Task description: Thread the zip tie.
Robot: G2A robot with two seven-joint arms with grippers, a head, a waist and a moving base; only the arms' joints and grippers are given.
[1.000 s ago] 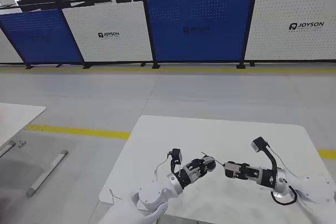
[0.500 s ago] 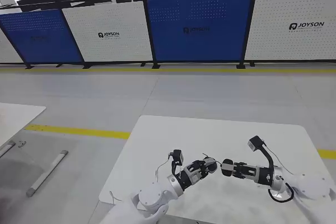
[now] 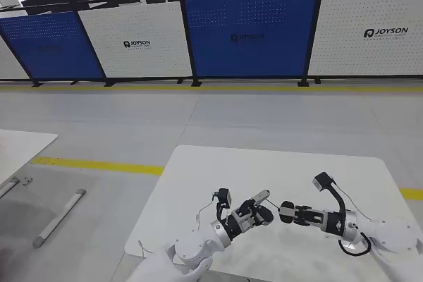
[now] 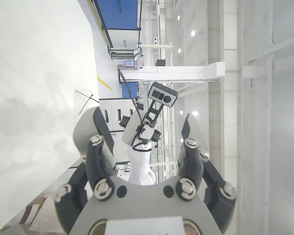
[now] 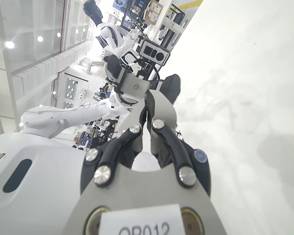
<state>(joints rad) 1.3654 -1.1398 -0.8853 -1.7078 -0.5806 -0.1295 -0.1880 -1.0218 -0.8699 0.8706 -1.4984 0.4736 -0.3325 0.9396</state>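
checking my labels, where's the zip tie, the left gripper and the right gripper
zip tie (image 4: 87, 96), left wrist view, on its thin black strap
left gripper (image 4: 141, 113), left wrist view, midway between its open fingertips
right gripper (image 5: 147, 99), right wrist view, midway between its shut fingertips

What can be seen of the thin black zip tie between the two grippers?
The thin black zip tie, seemingly plastic, shows as a single strand running from the right gripper toward the left gripper. The shut right gripper seems to hold it; the contact is hidden. The open left gripper does not touch it.
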